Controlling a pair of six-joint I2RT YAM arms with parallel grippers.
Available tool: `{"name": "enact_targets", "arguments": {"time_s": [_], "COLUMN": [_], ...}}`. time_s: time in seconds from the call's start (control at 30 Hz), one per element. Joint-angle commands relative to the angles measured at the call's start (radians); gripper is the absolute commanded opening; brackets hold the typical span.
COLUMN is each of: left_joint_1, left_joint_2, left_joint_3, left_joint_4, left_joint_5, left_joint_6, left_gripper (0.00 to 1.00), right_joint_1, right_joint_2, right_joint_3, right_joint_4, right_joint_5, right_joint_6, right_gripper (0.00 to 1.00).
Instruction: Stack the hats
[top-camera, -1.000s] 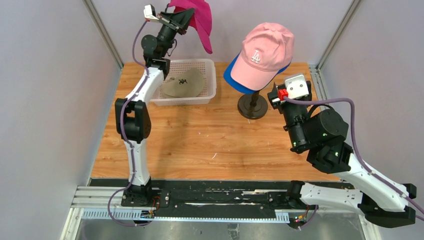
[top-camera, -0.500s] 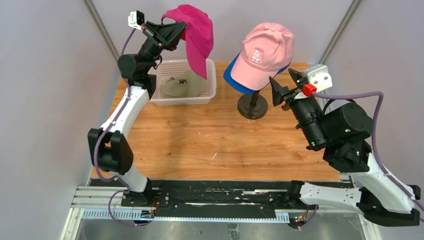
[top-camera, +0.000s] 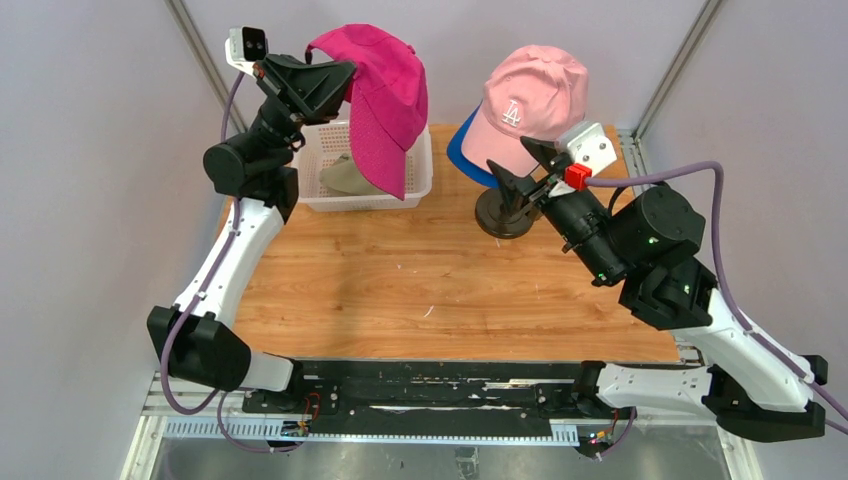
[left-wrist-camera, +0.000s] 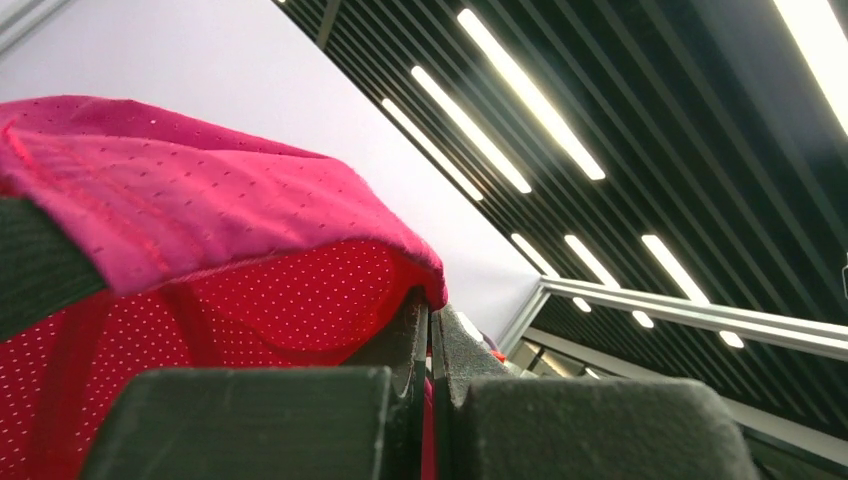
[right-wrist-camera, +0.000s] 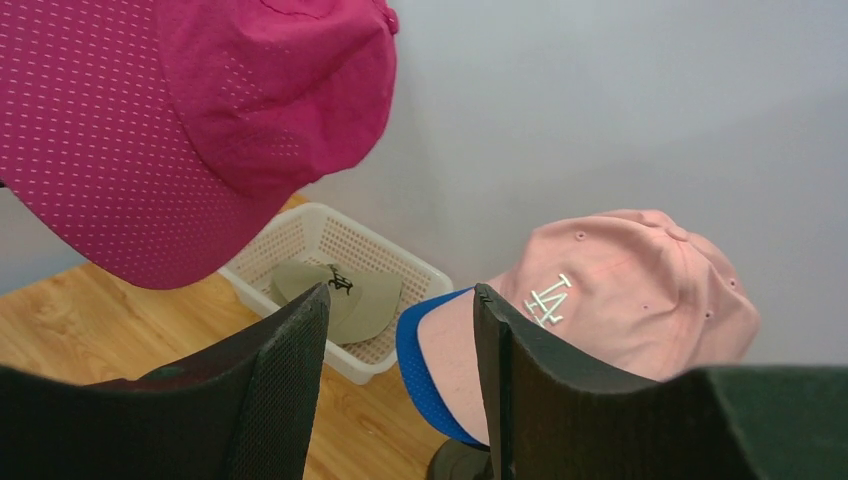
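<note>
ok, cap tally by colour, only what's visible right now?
magenta fabric baseball cap: 1
light pink fabric baseball cap with white logo: 1
royal blue fabric baseball cap: 1
khaki fabric baseball cap with dark logo: 1
total: 4

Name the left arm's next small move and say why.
Probably open the fingers to let go of the magenta cap. The left fingers are shut on it, holding it high over the basket, left of the stack; the right fingers are open, empty.
</note>
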Motion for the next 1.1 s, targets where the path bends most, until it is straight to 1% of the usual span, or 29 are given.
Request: {"name": "enact_targets", "arguments": {"time_s": [0.0, 0.23, 0.3, 0.43, 0.63, 0.8, 0.93, 1.07], "left_joint_1": [-0.016, -0.031, -0.031, -0.031, -0.037, -0.049, -0.052, -0.055], "left_joint_2": [-0.016, -0.033, -0.037, -0.031, -0.011, 0.004, 0.011, 0.033], "left_joint_3": [0.024, 0.017, 0.015, 0.025, 0.036, 0.033, 0.030, 0.036], "left_joint_4": [-0.002, -0.008, -0.027, -0.047, -0.056, -0.067, -0.092, -0.097], "left_joint_5": [0.007, -0.002, -0.009, -0.013, -0.026, -0.048, -0.059, -0.072], "left_joint_6": [-0.022, -0.031, -0.023, -0.017, -0.015, -0.004, 0.015, 0.015], "left_gripper": [0.00, 0.00, 0.00, 0.00, 0.00, 0.00, 0.00, 0.00], "right_joint_1": [-0.027, -0.027, -0.027, -0.027, -0.022, 0.019, 0.064, 0.102], "right_joint_2": [-0.014, 0.013, 0.011, 0.006, 0.017, 0.031, 0.066, 0.088], "right_joint_3": [0.001, -0.008, -0.043, -0.124, -0.184, -0.257, -0.277, -0.297], "right_joint_4": [0.029, 0.055, 0.084, 0.152, 0.184, 0.299, 0.362, 0.419], "right_joint_5": [-0.084, -0.167, -0.202, -0.211, -0.239, -0.232, -0.202, -0.203], "right_joint_6": [0.037, 0.009, -0.001, -0.009, -0.025, -0.091, -0.160, -0.209], "right_gripper": [0.54, 0.55, 0.56, 0.56, 0.55, 0.55, 0.55, 0.55]}}
